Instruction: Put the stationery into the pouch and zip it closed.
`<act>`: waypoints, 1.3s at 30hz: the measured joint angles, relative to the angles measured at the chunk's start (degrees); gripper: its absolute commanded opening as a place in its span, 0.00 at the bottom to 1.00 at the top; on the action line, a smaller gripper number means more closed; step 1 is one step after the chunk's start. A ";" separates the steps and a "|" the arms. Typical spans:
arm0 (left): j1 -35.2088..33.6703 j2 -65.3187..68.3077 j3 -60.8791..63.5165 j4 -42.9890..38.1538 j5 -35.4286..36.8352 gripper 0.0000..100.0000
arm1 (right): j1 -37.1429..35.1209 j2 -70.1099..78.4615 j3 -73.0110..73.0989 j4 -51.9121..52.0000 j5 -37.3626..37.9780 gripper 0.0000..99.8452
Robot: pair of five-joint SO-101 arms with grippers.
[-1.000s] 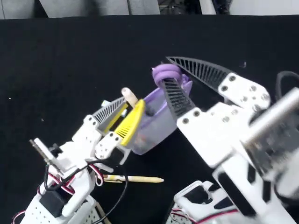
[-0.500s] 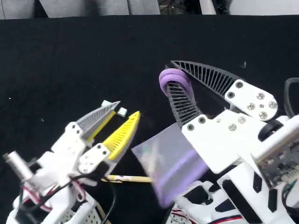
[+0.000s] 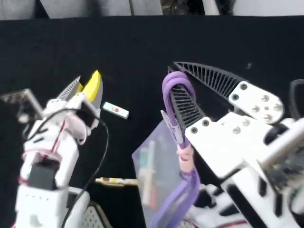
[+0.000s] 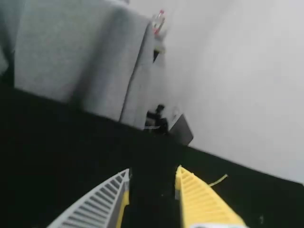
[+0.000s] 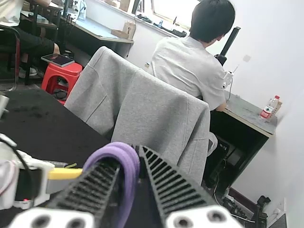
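White printed-plastic left arm (image 3: 45, 204), black block (image 3: 42, 176) set in it. Red-and-white wire bundle (image 3: 59, 135) plus a thin black cable (image 3: 105, 142) along it. Left gripper (image 3: 86, 78): one grey ribbed finger, one yellow, both pointed. White right arm (image 3: 228, 147), silver screw heads (image 3: 265, 98) on the joint plate. Right gripper (image 3: 175, 71): black ribbed fingers, one straight, one curved like a blade.

Right hand (image 3: 171, 70) pinches the purple pouch (image 3: 159, 166) strap; left hand (image 3: 87, 76), parted, sits left of eraser (image 3: 115, 110).
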 measured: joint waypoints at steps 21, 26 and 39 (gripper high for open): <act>-0.44 53.63 -17.76 14.07 10.46 0.16 | 0.00 0.00 0.00 0.00 0.00 0.01; -0.44 64.88 -25.23 15.21 12.40 0.16 | 0.00 0.00 0.00 0.00 0.00 0.01; 0.00 85.27 -39.82 15.12 13.10 0.16 | 0.00 0.00 0.00 0.00 0.44 0.01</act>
